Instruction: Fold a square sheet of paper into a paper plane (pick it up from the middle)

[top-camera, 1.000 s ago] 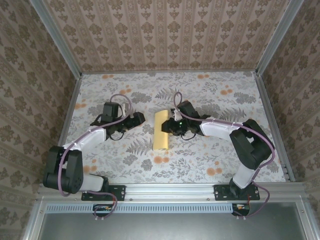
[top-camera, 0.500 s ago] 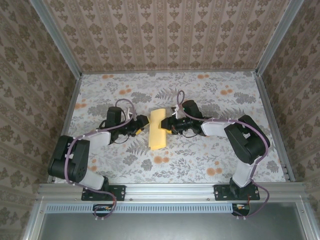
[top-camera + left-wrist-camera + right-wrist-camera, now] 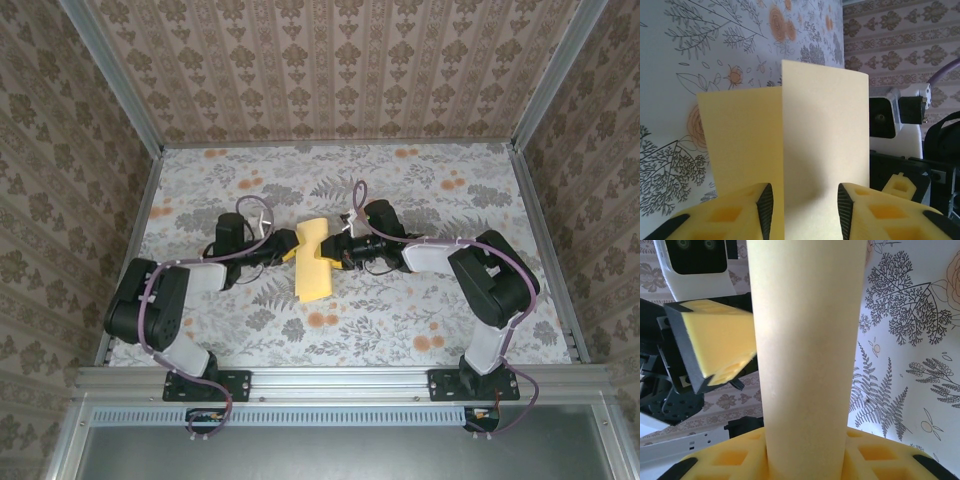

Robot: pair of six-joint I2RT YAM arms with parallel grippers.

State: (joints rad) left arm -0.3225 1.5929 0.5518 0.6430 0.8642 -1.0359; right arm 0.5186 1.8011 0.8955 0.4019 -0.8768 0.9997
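Note:
The pale-yellow square sheet of paper [image 3: 313, 265] is bent over into a narrow curved strip and hangs just above the middle of the table between the two arms. My right gripper [image 3: 330, 254] reaches in from the right and is shut on the sheet [image 3: 805, 340], which rises like a rounded column from between its jaws [image 3: 807, 452]. From the left, my left gripper [image 3: 289, 252] is closing its pads on the sheet [image 3: 825, 130]. A straight edge of the paper runs up between those jaws [image 3: 805, 210]. One left fingertip [image 3: 715, 340] is beside the sheet.
The table is covered by a fern-and-flower print cloth [image 3: 420, 190] with small orange flower prints [image 3: 322, 320]. Patterned walls [image 3: 330, 70] close in the back and sides. An aluminium rail [image 3: 340, 380] runs along the near edge by the arm bases.
My left gripper has moved right to the sheet and narrowed its jaws around it. The right gripper has carried the sheet slightly left, and the sheet is now lifted and bent.

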